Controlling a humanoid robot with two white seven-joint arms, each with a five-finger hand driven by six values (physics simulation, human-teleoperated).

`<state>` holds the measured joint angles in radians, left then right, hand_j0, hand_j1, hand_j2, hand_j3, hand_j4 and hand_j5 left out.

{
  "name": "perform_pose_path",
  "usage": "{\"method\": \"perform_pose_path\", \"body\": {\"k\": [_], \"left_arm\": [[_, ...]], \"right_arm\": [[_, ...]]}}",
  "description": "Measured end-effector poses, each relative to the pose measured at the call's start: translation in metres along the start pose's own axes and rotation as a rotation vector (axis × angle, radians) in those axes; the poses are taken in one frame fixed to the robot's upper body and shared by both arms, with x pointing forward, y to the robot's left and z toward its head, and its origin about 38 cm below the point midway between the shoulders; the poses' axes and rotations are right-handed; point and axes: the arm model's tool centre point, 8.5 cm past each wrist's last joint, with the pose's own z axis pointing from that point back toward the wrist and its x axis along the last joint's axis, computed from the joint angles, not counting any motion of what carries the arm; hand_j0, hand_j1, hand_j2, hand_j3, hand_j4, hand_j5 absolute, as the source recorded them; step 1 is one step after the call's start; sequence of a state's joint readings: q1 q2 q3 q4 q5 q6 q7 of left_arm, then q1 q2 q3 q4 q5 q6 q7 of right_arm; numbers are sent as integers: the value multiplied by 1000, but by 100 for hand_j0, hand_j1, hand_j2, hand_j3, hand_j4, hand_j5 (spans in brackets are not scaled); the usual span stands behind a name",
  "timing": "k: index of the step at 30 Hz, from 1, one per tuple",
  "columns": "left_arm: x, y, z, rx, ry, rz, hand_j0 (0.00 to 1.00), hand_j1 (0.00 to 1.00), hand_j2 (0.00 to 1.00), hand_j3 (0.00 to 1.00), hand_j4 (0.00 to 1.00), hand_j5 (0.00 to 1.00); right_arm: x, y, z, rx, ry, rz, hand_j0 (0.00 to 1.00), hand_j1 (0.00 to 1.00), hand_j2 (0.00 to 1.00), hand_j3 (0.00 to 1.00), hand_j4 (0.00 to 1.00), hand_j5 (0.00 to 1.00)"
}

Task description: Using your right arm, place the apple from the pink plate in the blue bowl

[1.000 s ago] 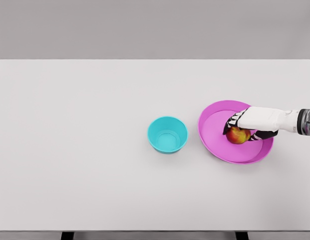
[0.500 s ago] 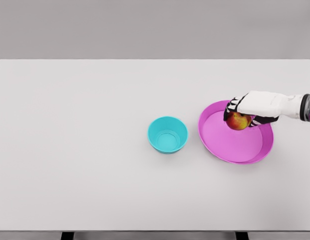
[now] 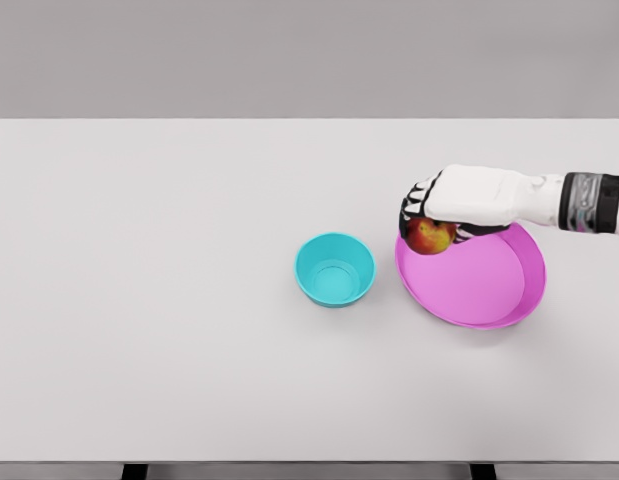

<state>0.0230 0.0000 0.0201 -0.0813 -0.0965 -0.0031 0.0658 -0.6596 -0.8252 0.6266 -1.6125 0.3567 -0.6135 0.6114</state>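
Observation:
My right hand (image 3: 436, 212) comes in from the right edge and is shut on the red and yellow apple (image 3: 429, 237). It holds the apple in the air over the left rim of the pink plate (image 3: 489, 290). The blue bowl (image 3: 334, 269) stands empty on the table, left of the plate and lower left of the apple. The left arm does not show.
The white table (image 3: 169, 300) spans the whole view, with its front edge near the bottom of the picture and its far edge against a grey wall.
The right hand has lifted the apple off the plate's floor and carried it up and to the left, from the plate's middle to above its left rim.

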Motion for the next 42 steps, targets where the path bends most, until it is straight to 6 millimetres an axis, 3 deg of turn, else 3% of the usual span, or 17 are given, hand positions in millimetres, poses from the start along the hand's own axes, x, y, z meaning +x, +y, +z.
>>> {"method": "perform_pose_path", "body": {"k": [11, 23, 26, 30, 42], "left_arm": [[1, 0, 0, 0, -2, 0, 100, 100, 100, 100, 100, 100], [0, 0, 0, 0, 0, 0, 100, 100, 100, 100, 100, 100], [0, 0, 0, 0, 0, 0, 100, 100, 100, 100, 100, 100], [1, 0, 0, 0, -2, 0, 100, 100, 100, 100, 100, 100], [0, 0, 0, 0, 0, 0, 100, 100, 100, 100, 100, 100]], "right_arm": [[25, -17, -30, -39, -96, 45, 44, 44, 44, 44, 44, 44], [45, -20, -64, -47, -182, 49, 44, 44, 44, 44, 44, 44], [47, -31, -69, -53, -193, 73, 44, 44, 44, 44, 44, 44], [53, -27, -80, -37, -216, 75, 44, 44, 44, 44, 44, 44], [46, -10, -89, 13, -200, 52, 46, 46, 46, 46, 46, 46]]}}
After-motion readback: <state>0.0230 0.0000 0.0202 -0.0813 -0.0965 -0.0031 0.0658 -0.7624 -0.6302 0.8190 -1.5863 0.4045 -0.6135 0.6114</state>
